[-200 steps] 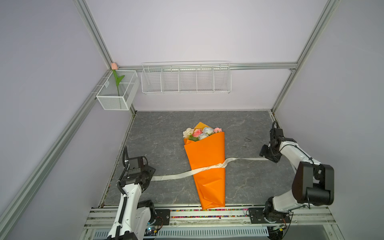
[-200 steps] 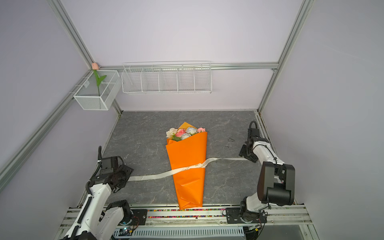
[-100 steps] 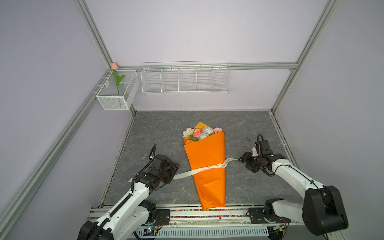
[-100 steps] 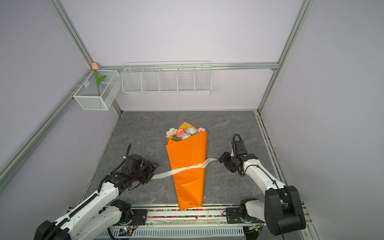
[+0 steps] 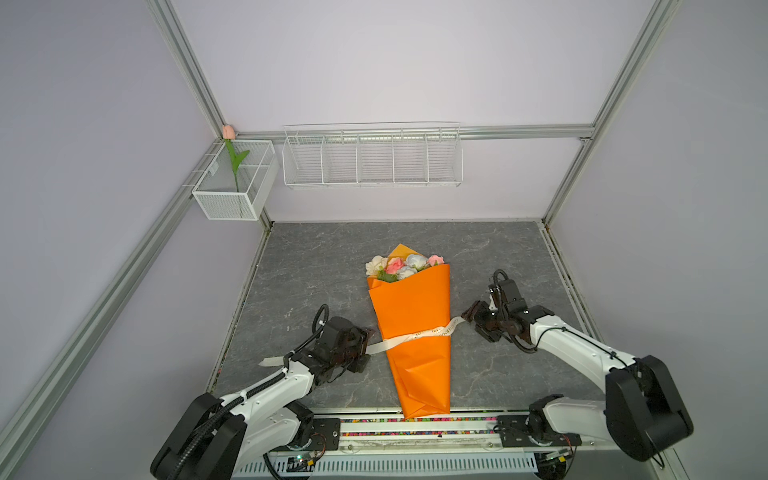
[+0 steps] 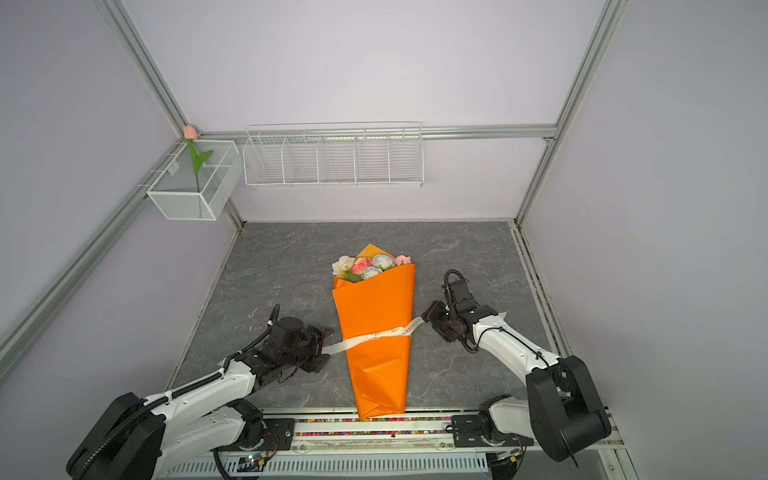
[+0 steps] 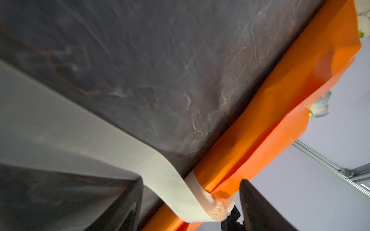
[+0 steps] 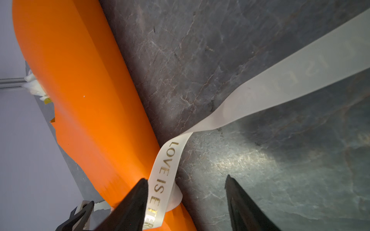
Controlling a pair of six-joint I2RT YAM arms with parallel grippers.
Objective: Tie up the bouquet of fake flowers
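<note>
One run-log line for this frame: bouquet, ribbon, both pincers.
bouquet flat on table | ribbon across it, no knot visible | left pincer open around ribbon | right pincer open around ribbon

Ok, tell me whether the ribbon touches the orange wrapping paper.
Touching: in a top view the ribbon lies flat across the orange wrapping paper, with no gap.

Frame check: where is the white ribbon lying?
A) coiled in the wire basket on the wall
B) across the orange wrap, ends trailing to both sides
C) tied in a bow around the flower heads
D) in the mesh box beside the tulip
B: the ribbon crosses the orange-wrapped bouquet of fake flowers below its middle, its ends trailing off to either side.
</note>
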